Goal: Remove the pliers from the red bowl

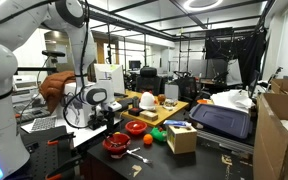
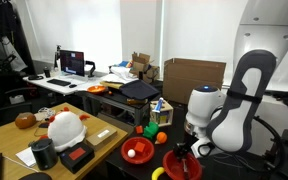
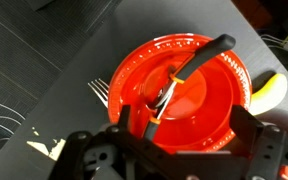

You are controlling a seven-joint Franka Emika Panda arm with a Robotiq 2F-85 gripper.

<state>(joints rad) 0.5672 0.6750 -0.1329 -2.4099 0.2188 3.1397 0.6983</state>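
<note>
While the gripper (image 3: 191, 122) hangs over it, the pliers (image 3: 199, 62) lie inside the red bowl (image 3: 209, 105). Wrist view: one dark handle runs from the bowl's middle up to the far right rim, and one handle end rests on the rim. The metal jaw end sits near the bowl's centre, with a small orange patch beside it.

The pliers are small but can be made out in either exterior view.

The red bowl stands on a dark table (image 3: 44, 50), near the table's front edge in both exterior views (image 1: 115, 146) (image 2: 182, 166).

Gripper: spread wide and holding nothing. The fingers (image 3: 246, 128) stand either side of the bowl's near half. Neither finger touches the pliers. In an exterior view the gripper (image 2: 188, 150) is low, just above the bowl; whether it touches the rim, cannot tell.

Around the bowl, wrist view:
- fork (image 3: 102, 92) flat on the table, just left of the bowl
- yellow object (image 3: 271, 90) just right of the bowl

Further out:
- smaller red bowl (image 2: 137, 150) beside the first one, apart from it, something pale inside
- small wooden box (image 1: 181, 138) further right on the table
- white helmet (image 2: 64, 127) on the lighter bench at far left
</note>
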